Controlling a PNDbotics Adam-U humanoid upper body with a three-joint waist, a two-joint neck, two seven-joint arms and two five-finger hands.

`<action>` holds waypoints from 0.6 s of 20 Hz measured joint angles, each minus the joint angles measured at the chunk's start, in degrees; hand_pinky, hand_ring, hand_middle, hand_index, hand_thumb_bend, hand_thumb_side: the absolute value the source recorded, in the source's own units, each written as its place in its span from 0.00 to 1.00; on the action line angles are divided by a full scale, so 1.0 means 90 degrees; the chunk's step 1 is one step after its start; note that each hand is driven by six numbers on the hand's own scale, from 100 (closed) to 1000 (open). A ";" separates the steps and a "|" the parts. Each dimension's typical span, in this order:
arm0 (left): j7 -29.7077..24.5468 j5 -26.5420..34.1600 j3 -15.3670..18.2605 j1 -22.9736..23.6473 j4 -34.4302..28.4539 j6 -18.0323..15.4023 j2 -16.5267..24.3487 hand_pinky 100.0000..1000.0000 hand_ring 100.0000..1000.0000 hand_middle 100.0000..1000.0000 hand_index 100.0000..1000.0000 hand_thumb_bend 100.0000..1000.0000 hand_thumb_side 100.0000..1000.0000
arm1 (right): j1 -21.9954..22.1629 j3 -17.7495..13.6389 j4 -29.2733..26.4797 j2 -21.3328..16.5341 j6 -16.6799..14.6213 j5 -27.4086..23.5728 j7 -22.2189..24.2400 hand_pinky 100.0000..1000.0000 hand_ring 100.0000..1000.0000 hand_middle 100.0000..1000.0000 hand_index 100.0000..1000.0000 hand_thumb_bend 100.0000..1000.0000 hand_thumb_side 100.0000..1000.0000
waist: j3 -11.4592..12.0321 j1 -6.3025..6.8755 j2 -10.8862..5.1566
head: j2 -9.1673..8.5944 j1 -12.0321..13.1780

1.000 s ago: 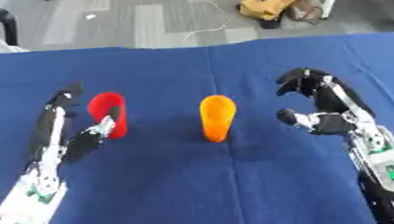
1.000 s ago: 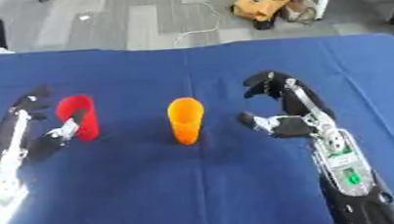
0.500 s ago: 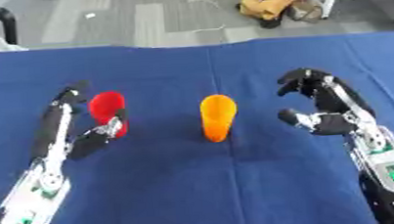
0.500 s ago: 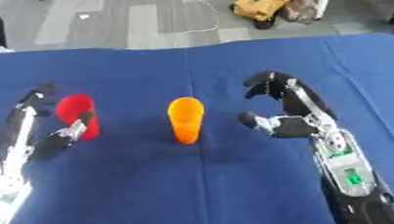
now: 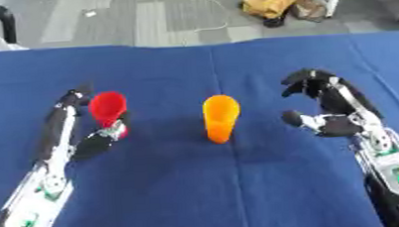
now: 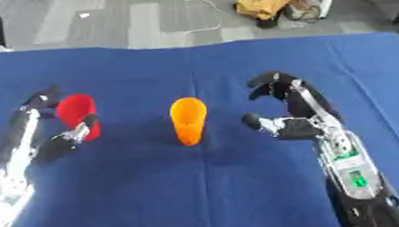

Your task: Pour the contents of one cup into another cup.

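A big blue table [image 5: 199, 185] fills most of the view. Two cups stand on it.

The red cup [image 5: 108, 111] is on the left side. The robot's left hand [image 5: 87, 137] is around it. The fingers run up the cup's left side and the thumb [image 5: 96, 143] curls in at the cup's near right side, so the cup sits between them. I cannot tell if the cup is lifted off the cloth or resting on it. It looks tilted a little, with its open mouth facing up toward the camera.

The orange cup [image 5: 220, 118] stands upright near the middle of the table, well apart from the red cup. Nothing touches it.

The robot's right hand [image 6: 292, 115] is to the right of the orange cup, near it but apart from it. Its fingers are bent a bit and spread wide, with the thumb sticking out toward the cup. It holds nothing.

Past the far edge of the table there is a grey floor [image 5: 145, 14] with some brown bags [image 5: 270, 4] on it.
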 measured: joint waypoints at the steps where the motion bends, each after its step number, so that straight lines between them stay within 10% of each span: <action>1: 0.0001 -0.0002 0.0000 -0.0002 0.0023 -0.0001 0.0000 0.70 0.77 0.78 0.93 0.48 0.60 | -0.0008 0.0000 0.0000 0.0000 0.0000 0.0000 0.0000 0.74 0.59 0.63 0.68 0.61 0.26 | -0.0003 0.0000 0.0003 | 0.0000 0.0001; 12: 0.0027 -0.0021 0.0000 -0.0114 0.0234 -0.0016 -0.0002 0.70 0.77 0.78 0.93 0.47 0.61 | -0.0012 0.0000 0.0000 0.0005 -0.0001 -0.0004 0.0003 0.74 0.59 0.63 0.68 0.61 0.26 | -0.0064 -0.0013 0.0062 | -0.0002 0.0009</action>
